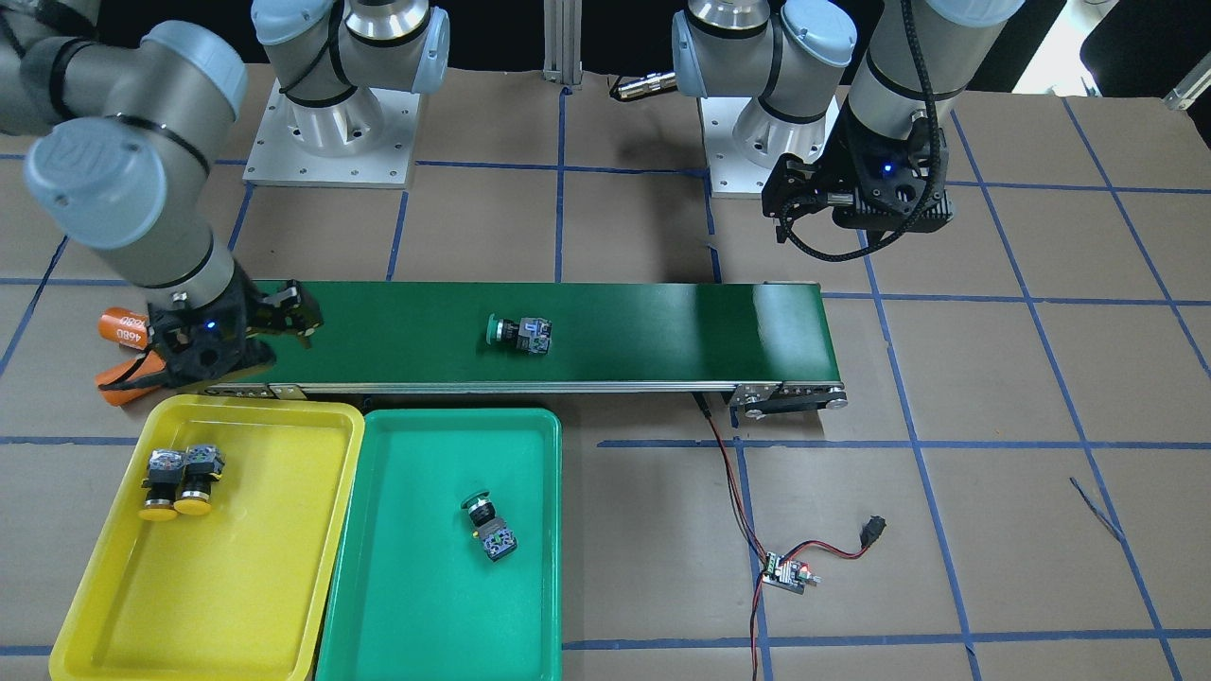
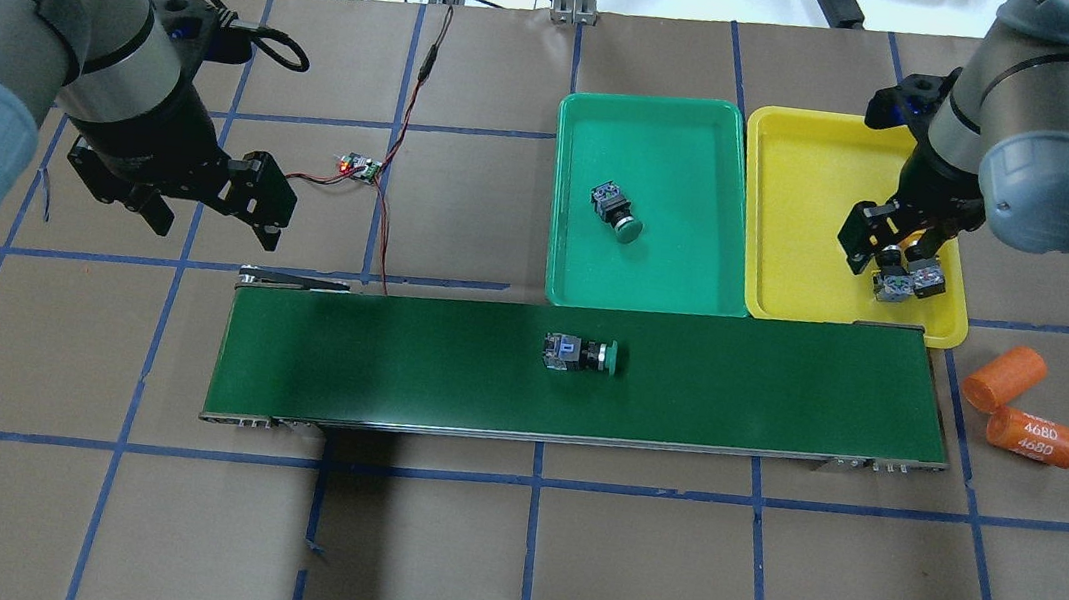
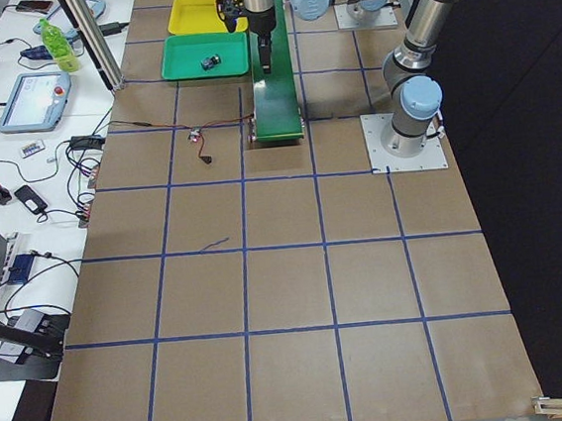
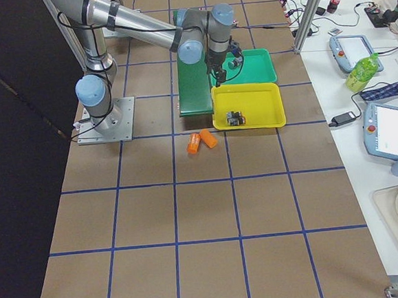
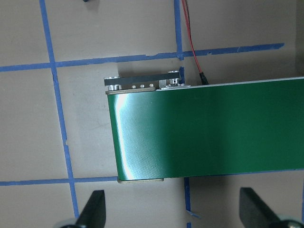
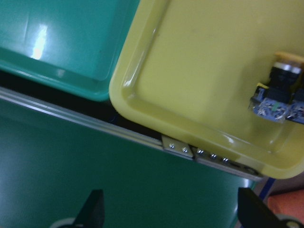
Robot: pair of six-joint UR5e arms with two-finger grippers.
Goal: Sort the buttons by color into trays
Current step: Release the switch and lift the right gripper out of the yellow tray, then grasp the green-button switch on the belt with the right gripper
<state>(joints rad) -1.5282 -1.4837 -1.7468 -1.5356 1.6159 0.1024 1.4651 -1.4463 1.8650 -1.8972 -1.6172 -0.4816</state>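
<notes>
Buttons partly sorted, I am noting.
Tabletop [image 1: 1022,397] is carrying the conveyor belt [image 1: 662,326], the yellow tray [image 1: 227,596] and green tray [image 1: 416,615] sitting side by side along it; left jaws and right jaws are both hanging released, empty; two yellow buttons [image 1: 194,482] are lying in the yellow tray, one green button [image 1: 489,528] in the green tray, a second green button [image 1: 520,335] mid-belt.
</notes>
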